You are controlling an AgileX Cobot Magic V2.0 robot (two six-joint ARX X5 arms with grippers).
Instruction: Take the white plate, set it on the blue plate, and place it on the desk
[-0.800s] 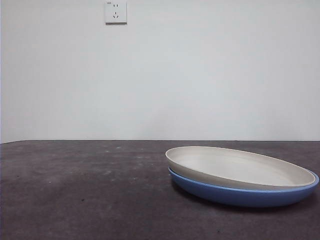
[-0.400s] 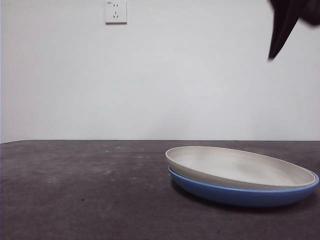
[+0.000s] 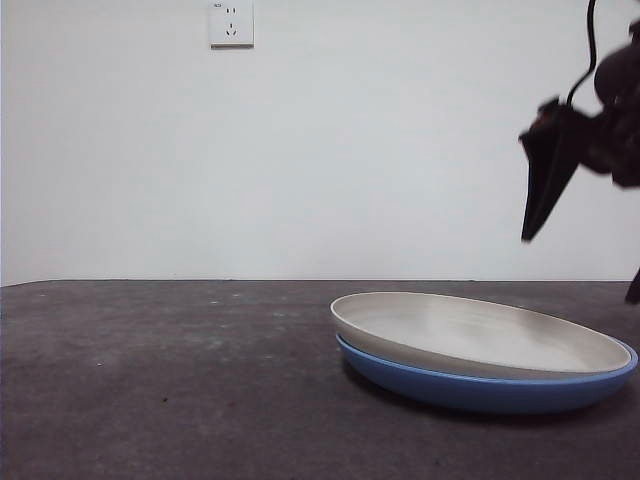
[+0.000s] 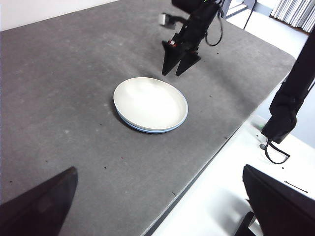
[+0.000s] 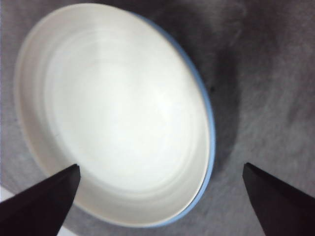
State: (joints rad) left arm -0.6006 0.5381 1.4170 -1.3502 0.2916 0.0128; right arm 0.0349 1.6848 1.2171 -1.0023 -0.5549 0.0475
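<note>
Two plates, stacked: one cream-white matte round plate sits nested on one glossy medium-blue round plate, both resting on the dark grey mottled desk. From the front only the blue plate's outer wall and rim show; from above it appears merely as a thin blue crescent along one edge of the white plate — the rest is covered. One wall socket is mounted on the white wall behind. The right claw hangs in the air above the far side of the stack, its two black jaws spread apart, touching nothing. In the front view it is cut off by the right edge. The left claw waits well apart from the plates, jaws wide apart and empty.
</note>
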